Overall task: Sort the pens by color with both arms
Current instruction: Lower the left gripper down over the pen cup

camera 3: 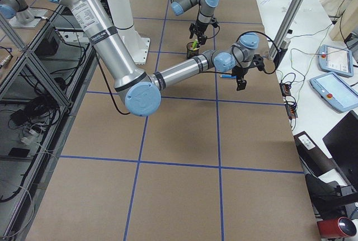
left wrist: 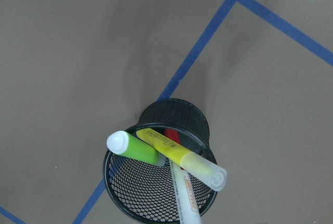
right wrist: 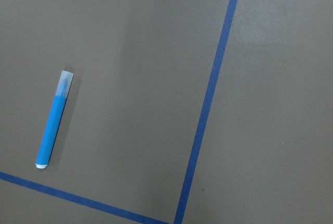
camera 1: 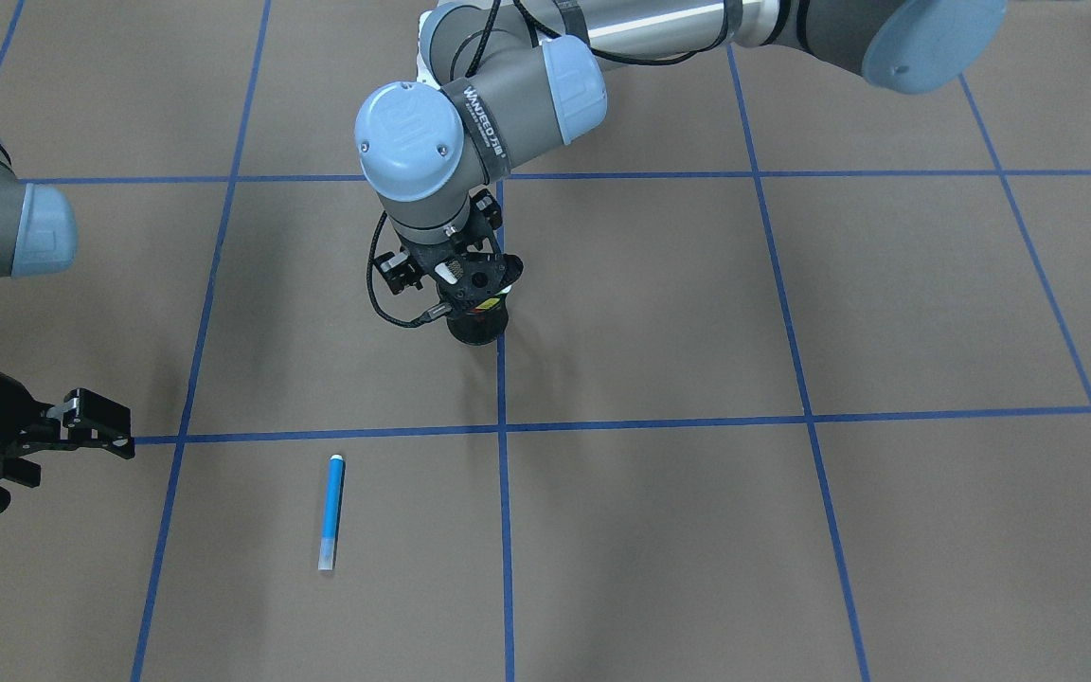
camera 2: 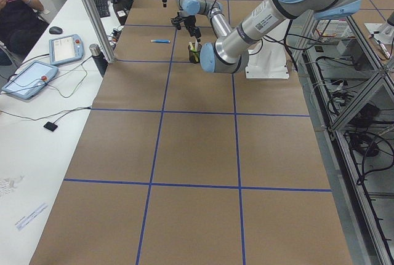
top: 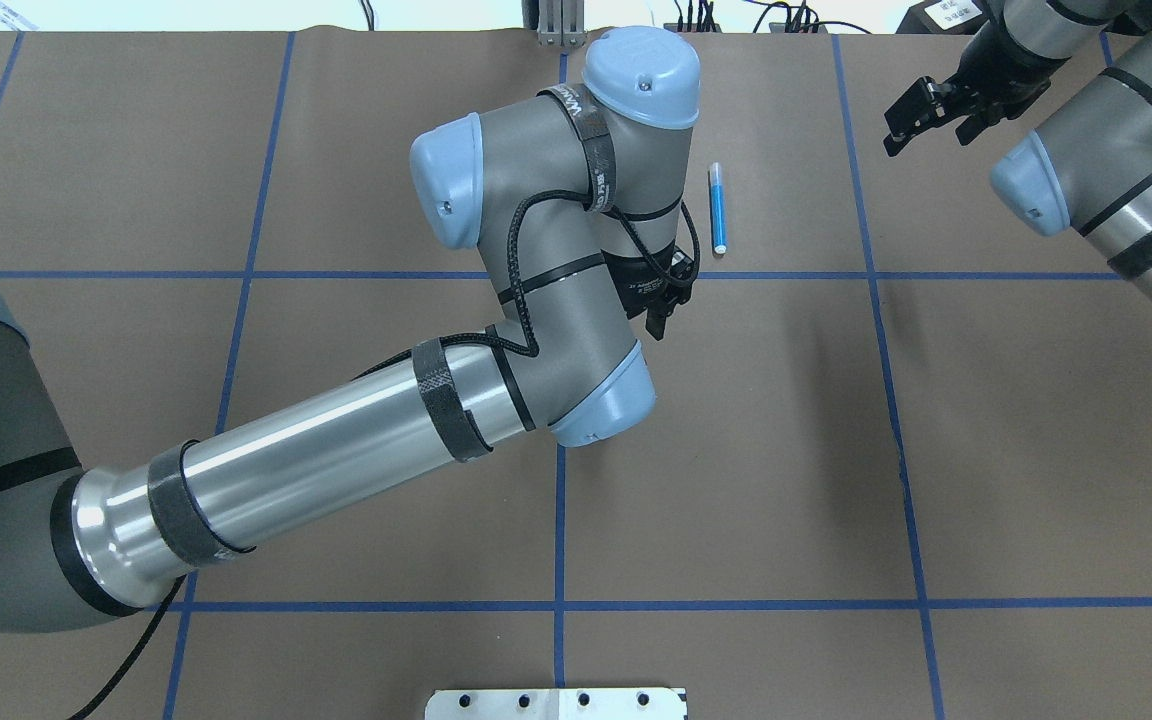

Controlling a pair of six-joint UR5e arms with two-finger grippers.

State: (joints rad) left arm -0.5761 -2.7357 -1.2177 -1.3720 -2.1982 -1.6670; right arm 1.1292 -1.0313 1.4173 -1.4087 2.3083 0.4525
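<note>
A blue pen (camera 1: 330,511) lies flat on the brown table, also in the overhead view (top: 717,208) and the right wrist view (right wrist: 53,128). A black mesh cup (camera 1: 481,330) holds the light green pen (left wrist: 135,148), the yellow pen (left wrist: 179,156) and the white pen with red cap (left wrist: 187,198). My left gripper (camera 1: 470,284) hangs right over the cup, looks open and holds nothing. My right gripper (camera 1: 81,453) is open and empty, above the table a short way to the side of the blue pen.
Blue tape lines split the brown table into squares. The white bolted base plate (top: 556,703) sits at the robot's edge. A side table with tablets (camera 2: 31,77) and a seated person (camera 2: 15,7) runs along the far side.
</note>
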